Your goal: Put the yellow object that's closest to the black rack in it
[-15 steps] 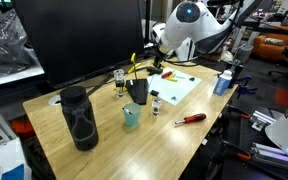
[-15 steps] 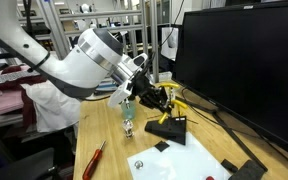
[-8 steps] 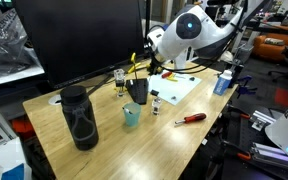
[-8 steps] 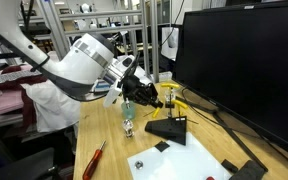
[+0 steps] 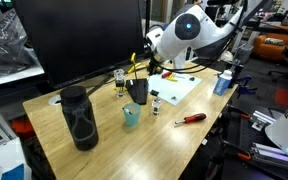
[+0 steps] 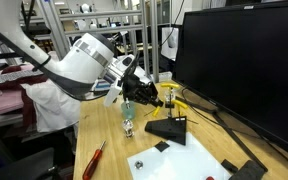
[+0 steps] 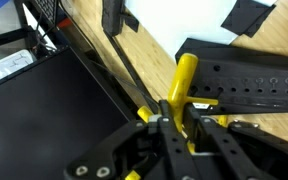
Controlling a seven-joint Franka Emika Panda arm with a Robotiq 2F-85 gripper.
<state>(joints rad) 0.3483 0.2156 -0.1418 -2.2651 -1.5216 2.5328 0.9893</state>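
Note:
My gripper [image 7: 172, 118] is shut on the yellow object [image 7: 185, 78], a thin bright yellow stick that pokes out between the fingers. The black rack [image 7: 249, 80] lies just beyond the stick's tip in the wrist view. In both exterior views the gripper [image 5: 144, 65] [image 6: 162, 98] holds the yellow object [image 5: 134, 62] [image 6: 177, 100] in the air. It hangs above and slightly behind the black rack [image 5: 136, 91] [image 6: 167, 128], close to the monitor's base.
A large black monitor [image 5: 74, 40] [image 6: 244, 70] stands right behind the rack. A teal cup [image 5: 131, 115], a tall black drinking bottle [image 5: 79, 118], a red-handled screwdriver [image 5: 191, 119] [image 6: 94, 158] and a white sheet [image 5: 174, 88] share the wooden table [image 5: 104, 155]. A blue container [image 5: 222, 82] stands at an edge.
Since a second ago the arm has dropped slightly and shifted towards the rack with the yellow object in its grip. The arm is still moving.

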